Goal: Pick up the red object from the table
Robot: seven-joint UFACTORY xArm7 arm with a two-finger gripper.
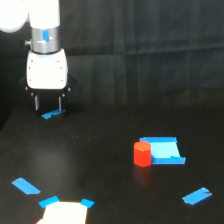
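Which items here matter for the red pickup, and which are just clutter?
Job:
small red-orange block
black matte table
end effector, open, far from the block

Lying about:
flat blue square piece, right beside the block
blue tape strips

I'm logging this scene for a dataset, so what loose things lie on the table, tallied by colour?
Red: 1, the red object.
Blue: 8, one flat blue square piece and 7 blue tape strips, the first at.
White: 1, a bright white patch at the bottom edge.
Total: 10.

The arm [42, 30] is white with a grey, blue-marked wrist band; its tool [48, 102] has thin dark fingers.
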